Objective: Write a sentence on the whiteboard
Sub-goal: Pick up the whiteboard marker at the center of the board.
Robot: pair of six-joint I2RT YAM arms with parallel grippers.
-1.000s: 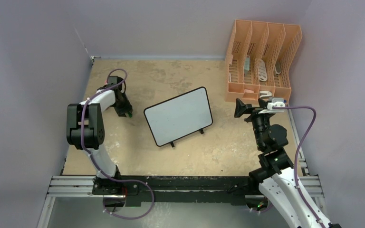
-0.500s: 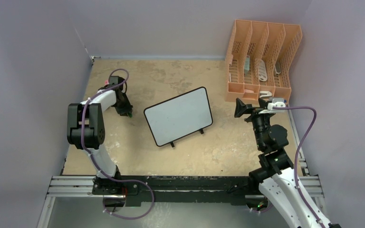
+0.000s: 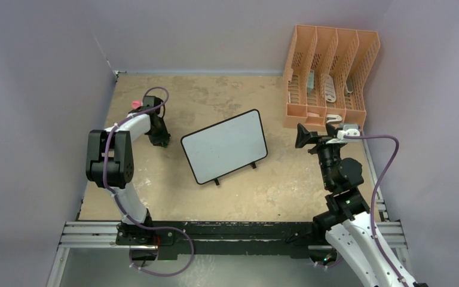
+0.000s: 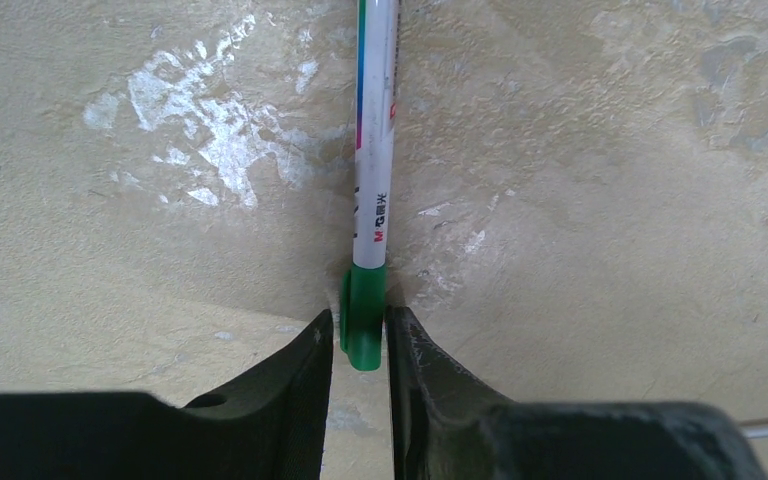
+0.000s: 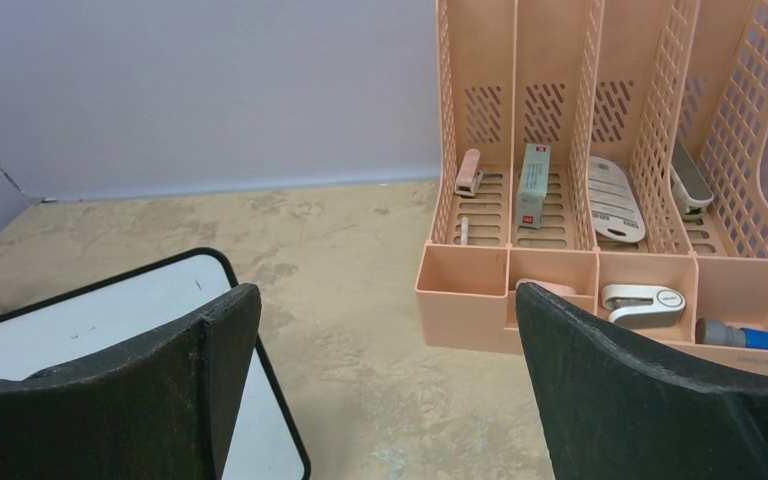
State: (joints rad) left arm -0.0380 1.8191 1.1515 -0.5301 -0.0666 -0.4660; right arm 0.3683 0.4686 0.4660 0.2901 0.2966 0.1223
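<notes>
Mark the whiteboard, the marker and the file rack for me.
whiteboard (image 3: 224, 146), top view, centre of white face
marker (image 4: 375, 150), left wrist view, white barrel
file rack (image 5: 460, 320), right wrist view, front wall

whiteboard (image 3: 224, 146): middle of table (image 3: 215, 203) | marker (image 4: 373, 150): on table, left of whiteboard | file rack (image 3: 329, 78): far-right corner, behind and right of whiteboard

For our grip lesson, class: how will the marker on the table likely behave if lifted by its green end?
The marker looks stiff and light: a slim plastic barrel. Round, so it may roll if nudged. With the left claw at its green end only, it would probably pivot.
</notes>
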